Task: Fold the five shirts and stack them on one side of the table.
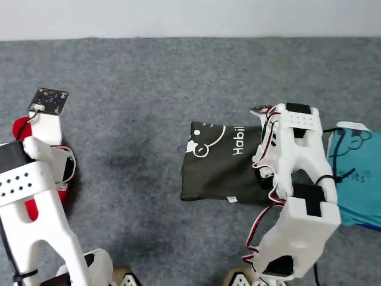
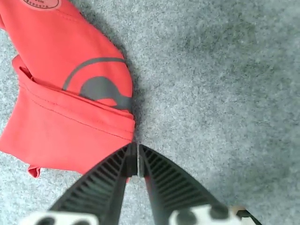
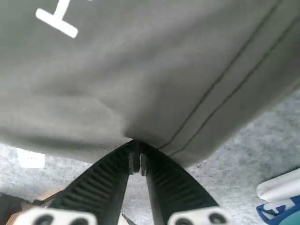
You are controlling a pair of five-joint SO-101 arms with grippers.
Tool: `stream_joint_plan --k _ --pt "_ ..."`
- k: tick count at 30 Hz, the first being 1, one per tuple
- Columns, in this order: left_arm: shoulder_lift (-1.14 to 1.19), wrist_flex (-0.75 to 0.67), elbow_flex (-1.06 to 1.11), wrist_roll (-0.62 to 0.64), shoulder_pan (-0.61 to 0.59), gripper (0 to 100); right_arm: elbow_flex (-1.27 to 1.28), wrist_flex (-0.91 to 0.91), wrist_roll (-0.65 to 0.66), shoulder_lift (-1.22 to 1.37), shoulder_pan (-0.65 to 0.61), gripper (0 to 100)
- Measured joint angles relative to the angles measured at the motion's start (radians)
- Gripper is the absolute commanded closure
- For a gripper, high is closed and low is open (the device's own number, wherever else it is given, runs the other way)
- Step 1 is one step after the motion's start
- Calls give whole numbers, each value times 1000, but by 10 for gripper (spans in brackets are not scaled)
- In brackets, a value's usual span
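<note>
High view: grey worktop (image 1: 149,89) carrying a folded black shirt (image 1: 217,167) right of centre, white print facing up, with the right arm (image 1: 300,158) over its right-hand part. Beyond that arm, at the worktop's right edge, a teal shirt (image 1: 357,179). Far left, a red shirt (image 1: 22,128), mostly hidden beneath the left arm (image 1: 36,190).

Left wrist view: left tool (image 2: 136,157) with jaws pressed together above the hem corner of the red shirt, nothing between them. That shirt lying rumpled on the worktop, grey print up.

Right wrist view: right tool (image 3: 135,150) clamped narrow on the edge of the black shirt, fabric bulging above the tips. A white label (image 3: 30,159) near the cloth's edge; a corner of the teal shirt close by on the worktop.
</note>
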Motion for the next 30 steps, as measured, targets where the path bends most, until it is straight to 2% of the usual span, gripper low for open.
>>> stream_joint_plan --k 4,10,13,19,24,30 --pt "0 0 0 0 0 986 -44 101 0 -86 -38 989" --pt "0 0 0 0 0 986 -63 158 -14 -236 -250 989" --pt "0 0 0 0 0 986 -51 127 -52 -239 -361 989" --pt "0 15 0 0 -9 986 60 -44 -91 -173 -525 989" --pt "0 15 0 0 -9 986 189 -198 -92 -66 -562 989" --pt "0 15 0 0 -9 986 181 -221 -92 -9 -565 989"
